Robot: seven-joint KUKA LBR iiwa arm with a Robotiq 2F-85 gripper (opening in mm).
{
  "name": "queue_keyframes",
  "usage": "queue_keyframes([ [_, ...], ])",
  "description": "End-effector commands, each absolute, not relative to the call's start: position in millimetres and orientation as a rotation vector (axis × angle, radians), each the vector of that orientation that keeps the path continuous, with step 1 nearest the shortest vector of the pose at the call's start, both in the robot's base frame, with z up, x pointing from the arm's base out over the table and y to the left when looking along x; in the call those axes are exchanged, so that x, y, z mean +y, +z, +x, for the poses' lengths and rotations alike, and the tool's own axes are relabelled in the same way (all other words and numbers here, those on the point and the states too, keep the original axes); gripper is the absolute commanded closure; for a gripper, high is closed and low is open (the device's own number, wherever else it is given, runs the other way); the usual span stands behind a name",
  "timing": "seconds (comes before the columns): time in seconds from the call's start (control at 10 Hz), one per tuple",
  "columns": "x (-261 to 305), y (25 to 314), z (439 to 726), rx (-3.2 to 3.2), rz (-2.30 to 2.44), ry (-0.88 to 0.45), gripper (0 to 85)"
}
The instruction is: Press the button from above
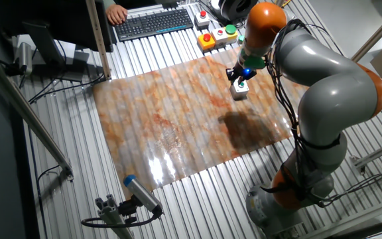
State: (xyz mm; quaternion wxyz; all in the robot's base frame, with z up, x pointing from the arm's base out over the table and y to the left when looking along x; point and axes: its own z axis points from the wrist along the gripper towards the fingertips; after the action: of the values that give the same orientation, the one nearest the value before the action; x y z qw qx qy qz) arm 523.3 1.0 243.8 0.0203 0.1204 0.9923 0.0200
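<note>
Near the surface's (178, 126) left far corner a keyboard (154, 23) lies off the mat, with a person's hand (116, 12) at its left end. The marbled mat itself is bare across its left and middle portions.

Toward the far right corner, beyond the mat's far edge, stand an orange box (206, 41) with a red button and a yellow box (229, 32) with a larger green button. Neither is the target.

The button (241, 87), a small green cap on a white cube housing, sits on the mat near its far right corner, well in from the right edge. The claw (240, 76) hangs directly over it, very close or perhaps touching; contact cannot be confirmed. Whether the fingers are spread or closed cannot be told from this view.

Assessment: the press is at hand. Recommended practice is a straight vertical descent, centred on the green cap, with light force. An off-centre push would likely tip or slide the small housing on the glossy mat.
</note>
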Motion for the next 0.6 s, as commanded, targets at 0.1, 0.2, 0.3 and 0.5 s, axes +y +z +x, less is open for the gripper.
queue_keyframes([
  [0.1,1.1,243.5,523.8,3.078,0.37,0.07,68.0],
  [0.2,1.1,243.5,523.8,3.079,0.366,0.067,85.0],
  [0.3,1.1,243.5,523.8,3.08,0.354,0.077,85.0],
  [0.5,1.1,243.5,523.8,3.082,0.361,0.099,85.0],
])
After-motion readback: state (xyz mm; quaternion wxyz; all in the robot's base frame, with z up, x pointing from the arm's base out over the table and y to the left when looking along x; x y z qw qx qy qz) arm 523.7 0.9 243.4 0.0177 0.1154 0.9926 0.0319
